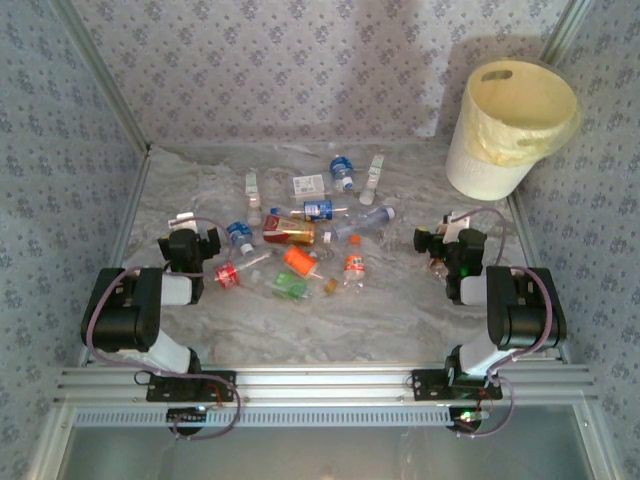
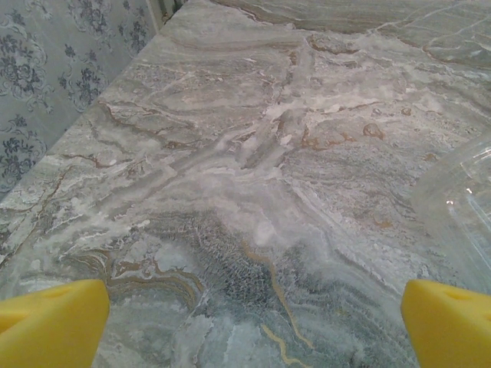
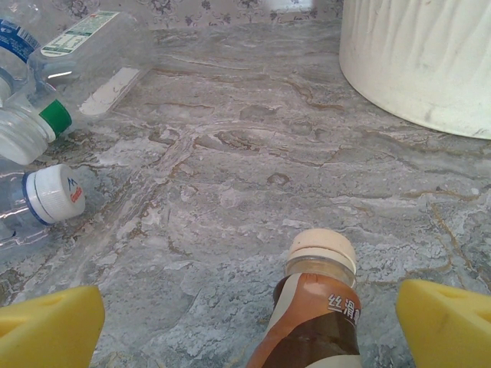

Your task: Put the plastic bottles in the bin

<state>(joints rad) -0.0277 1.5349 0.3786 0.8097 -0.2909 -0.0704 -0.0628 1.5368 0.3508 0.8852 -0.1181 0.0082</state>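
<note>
Lying scattered across the middle of the grey marbled table, the plastic bottles sit well apart from the cream bin in the far right corner, with floral-papered walls around. Left gripper gapes wide over bare marble. The right gripper gapes too, a brown cream-capped bottle lying between its pads, ungrasped.

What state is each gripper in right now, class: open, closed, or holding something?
Left gripper: open, holding nothing.
Right gripper: open, holding nothing; a brown-labelled bottle lies between its jaws, untouched.
</note>
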